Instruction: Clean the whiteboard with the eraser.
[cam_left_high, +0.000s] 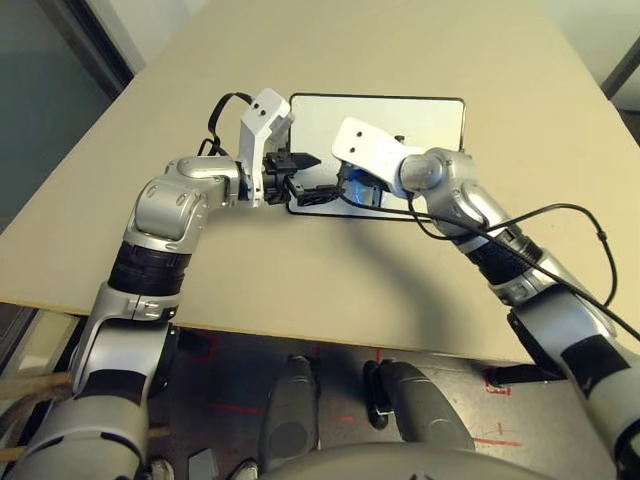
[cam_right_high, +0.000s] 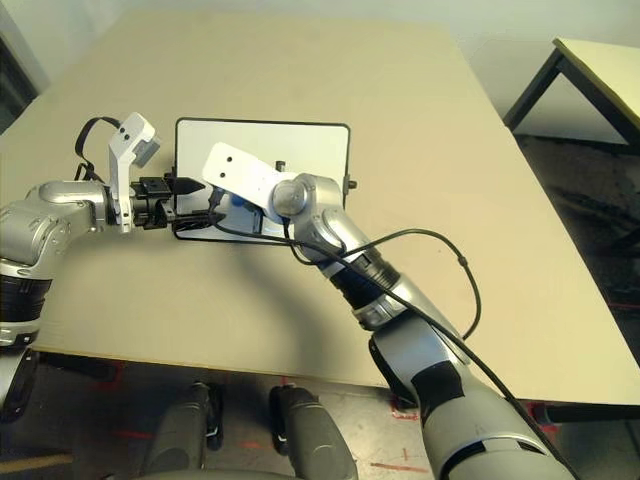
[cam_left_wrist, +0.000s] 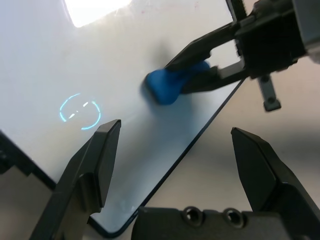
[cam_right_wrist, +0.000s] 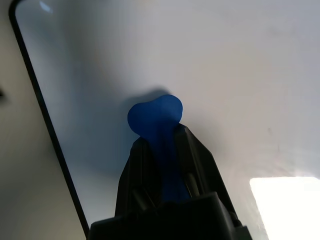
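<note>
Left arm: silver forearm reaches in from the left, elbow bent, wrist turned inward toward the right arm.
Left gripper (cam_left_wrist: 172, 165): two black fingers spread wide apart, nothing between them, tilted slightly downward.
Right arm: stretches forward from the lower right, forearm angled toward the left, black cable looping along it.
Right gripper (cam_right_wrist: 167, 150): pointed downward and leftward, fingers clamped tight on the eraser (cam_right_wrist: 156, 117).
Spacing: both grippers near each other, not touching.

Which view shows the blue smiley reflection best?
Left wrist view: the blue smiley reflection shows clear on the whiteboard, short of the eraser that the right gripper pinches. The right wrist view shows eraser and board without it; the head views cannot resolve it.
</note>
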